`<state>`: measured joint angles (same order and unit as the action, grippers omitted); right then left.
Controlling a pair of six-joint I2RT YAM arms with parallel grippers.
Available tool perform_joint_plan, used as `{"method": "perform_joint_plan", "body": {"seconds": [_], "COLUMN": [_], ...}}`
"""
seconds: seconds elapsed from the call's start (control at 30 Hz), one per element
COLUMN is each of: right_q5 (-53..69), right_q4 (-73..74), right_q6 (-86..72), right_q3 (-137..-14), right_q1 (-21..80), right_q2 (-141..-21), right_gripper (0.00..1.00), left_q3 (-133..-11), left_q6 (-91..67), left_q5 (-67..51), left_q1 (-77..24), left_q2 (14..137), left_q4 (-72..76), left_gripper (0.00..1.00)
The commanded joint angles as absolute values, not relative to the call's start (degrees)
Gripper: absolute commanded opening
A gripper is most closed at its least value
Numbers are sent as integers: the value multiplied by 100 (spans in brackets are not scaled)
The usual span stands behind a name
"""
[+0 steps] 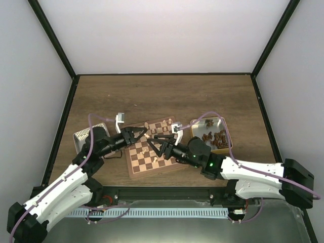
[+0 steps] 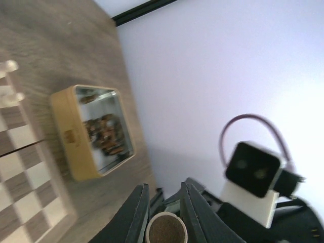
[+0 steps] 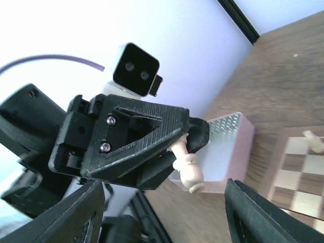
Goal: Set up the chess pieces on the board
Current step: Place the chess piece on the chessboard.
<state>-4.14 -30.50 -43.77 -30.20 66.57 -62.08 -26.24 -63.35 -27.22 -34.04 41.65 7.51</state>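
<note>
With left claw [image 2: 164, 215] clamped on the chess piece [image 3: 188, 169] and right claw [image 3: 169, 215] spread apart facing it, draw clear, turn base down, lower upright onto board [image 1: 147, 163] below.

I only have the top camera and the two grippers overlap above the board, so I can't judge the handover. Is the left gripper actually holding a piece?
Observer: Yes. The right wrist view shows the left gripper shut on a pale chess piece, whose head sticks out beyond it.
Operator: Is the right gripper on it too?
Observer: No. The right gripper is open, jaws wide to either side of the piece and not touching it.
Operator: Which end is clamped?
Observer: The base end. The left wrist view looks straight at its round brown underside, squeezed between the jaws.
</note>
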Motion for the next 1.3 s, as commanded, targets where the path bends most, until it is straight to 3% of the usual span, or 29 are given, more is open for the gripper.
{"method": "perform_joint_plan", "body": {"seconds": [0.0, 0.27, 0.63, 0.97, 1.27], "right_q5": [-509, -496, -613, -545, -737], "right_q4": [-3722, -4257, -3941, -3849, -3284], "right_q6": [-5423, -6055, -6606, -6660, -6814], "right_q3": [-3085, -3417, -3845, -4010, -4105], "right_q1": [6688, 6688, 6605, 6492, 6351], "right_q2": [-6111, -6267, -6507, -6670, -6760], "right_gripper": [66, 48, 28, 25, 9], "left_q3": [-2843, -2967, -2999, -2882, -2774], "left_q6": [-7532, -8566, -8711, -8781, -8773], "left_q5": [-2673, -2589, -2513, -2519, -2557], "left_q1": [-3393, -3393, -3394, -3399, -3401], "left_q2": [4100, 4159, 4110, 4146, 4190], "left_q4": [1649, 2416, 2411, 2543, 2487], "left_gripper": [17, 17, 17, 18, 22]}}
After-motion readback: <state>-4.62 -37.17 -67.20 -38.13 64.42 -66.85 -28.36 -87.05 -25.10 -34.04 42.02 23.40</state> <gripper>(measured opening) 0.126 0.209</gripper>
